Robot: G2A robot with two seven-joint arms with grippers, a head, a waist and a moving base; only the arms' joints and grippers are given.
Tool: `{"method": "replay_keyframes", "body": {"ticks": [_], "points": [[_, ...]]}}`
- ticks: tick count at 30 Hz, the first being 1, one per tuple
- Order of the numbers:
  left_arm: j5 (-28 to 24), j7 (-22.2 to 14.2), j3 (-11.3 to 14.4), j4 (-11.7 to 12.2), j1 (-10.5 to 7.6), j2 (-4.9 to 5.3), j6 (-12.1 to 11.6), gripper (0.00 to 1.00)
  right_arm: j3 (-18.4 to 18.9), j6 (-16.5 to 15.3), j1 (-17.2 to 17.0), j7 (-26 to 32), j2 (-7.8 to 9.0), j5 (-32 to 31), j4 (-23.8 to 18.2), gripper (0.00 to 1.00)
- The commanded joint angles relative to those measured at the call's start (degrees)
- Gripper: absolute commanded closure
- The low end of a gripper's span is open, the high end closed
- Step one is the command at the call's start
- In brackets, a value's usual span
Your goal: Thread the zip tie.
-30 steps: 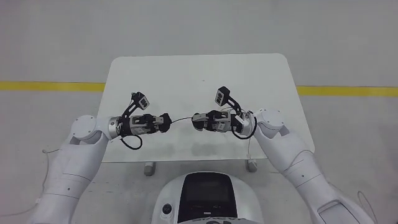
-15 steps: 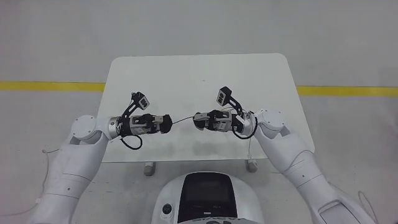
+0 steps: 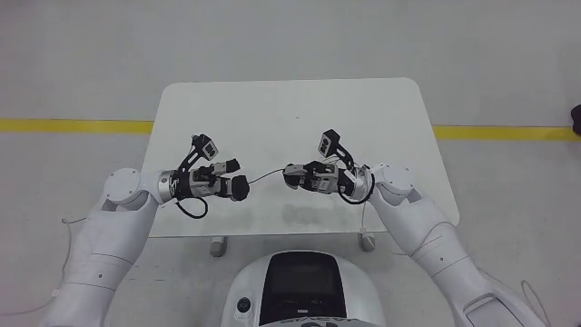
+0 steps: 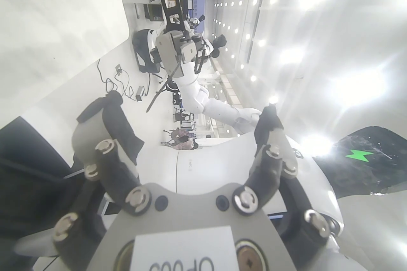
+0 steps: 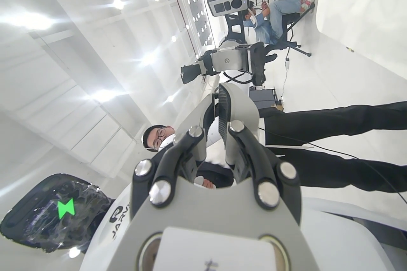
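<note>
Zip tie (image 3: pixel 265 177) is in the air above the table's (image 3: pixel 272 109) near edge. One end is clamped in the right gripper (image 3: pixel 289 174), fingers pressed together on it. The free end points at the left gripper (image 3: pixel 236 175), fingers wide apart and holding nothing (tip near them; contact unclear). Judged step: taking hold of the free end. Next move calls for closing squarely on that thin, springy tip.
</note>
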Motion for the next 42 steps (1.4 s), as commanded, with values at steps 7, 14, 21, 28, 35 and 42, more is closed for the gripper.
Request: {"method": "replay_keyframes", "body": {"ticks": [7,14,21,28,35,42], "points": [[-3.6,-0.6,1.7,0.4,-0.13,-0.10,0.0,0.00,-0.7,-0.7,-1.4,1.1,-0.53,6.1,-1.3,1.00],[-9.1,-0.6,6.2,1.2,-2.40,-0.22,-1.5,0.00,-3.2,-1.3,-0.3,1.4,-1.38,7.7,0.2,1.00],[-9.0,-0.2,6.2,1.1,-2.35,-0.24,-1.5,0.00,-3.3,-1.7,-0.1,0.9,-1.45,7.4,0.5,1.00],[-8.4,1.6,6.9,-0.3,-1.90,-0.11,-1.0,0.00,-3.3,-2.4,-1.2,-1.9,-1.46,6.7,-2.2,1.00],[-8.7,1.9,7.1,-0.4,-1.92,0.07,-1.1,0.00,-3.8,-3.3,-1.0,-2.9,-1.66,5.9,-2.7,1.00],[-8.9,1.7,7.6,-0.3,-2.13,0.20,-1.1,0.00,-4.1,-2.7,-1.0,-2.7,-1.62,5.1,-3.3,1.00]]}}
